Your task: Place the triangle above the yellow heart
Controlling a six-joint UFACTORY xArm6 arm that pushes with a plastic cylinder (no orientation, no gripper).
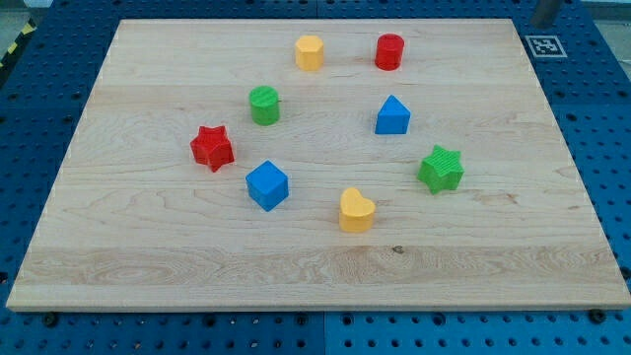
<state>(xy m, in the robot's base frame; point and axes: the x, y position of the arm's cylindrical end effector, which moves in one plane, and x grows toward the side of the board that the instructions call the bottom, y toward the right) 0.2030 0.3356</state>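
The blue triangle lies on the wooden board, right of centre. The yellow heart lies below it and a little to the left, about a hundred pixels away, with bare wood between them. My tip shows only as a short grey rod end at the view's top right edge, just off the board's top right corner. It is far from every block and touches none.
A yellow hexagon and a red cylinder sit near the top. A green cylinder, a red star and a blue cube lie at the left. A green star lies right of the heart.
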